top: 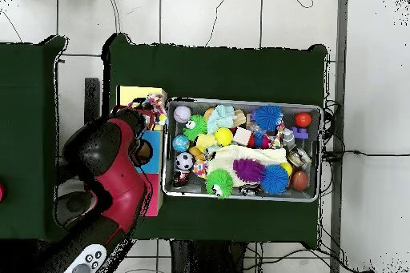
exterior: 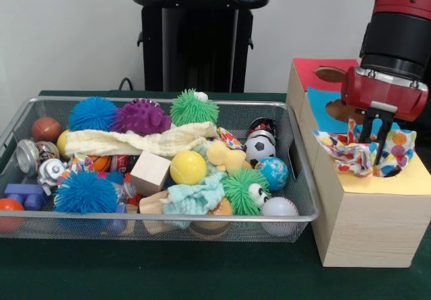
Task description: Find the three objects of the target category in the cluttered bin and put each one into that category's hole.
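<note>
The silver wire-mesh bin (exterior: 168,217) is full of toys and also shows in the overhead view (top: 240,100). My gripper (exterior: 376,145) hangs over the yellow-topped wooden box (exterior: 404,182), shut on a white dotted fabric piece (exterior: 347,153). The fabric spreads over the box top and hides the hole. In the overhead view the gripper (top: 150,110) and the fabric (top: 158,112) sit at the yellow box (top: 132,94). A second dotted piece (exterior: 229,138) lies in the bin beside the soccer ball. A third patterned scrap (exterior: 77,162) shows at the bin's left.
The blue-topped box (exterior: 323,114) and red-topped box (exterior: 313,67) stand behind the yellow one. In the bin lie a cream waffle cloth (exterior: 141,140), a mint-green cloth (exterior: 195,197), spiky balls, a wooden cube (exterior: 149,172) and a yellow ball (exterior: 188,167).
</note>
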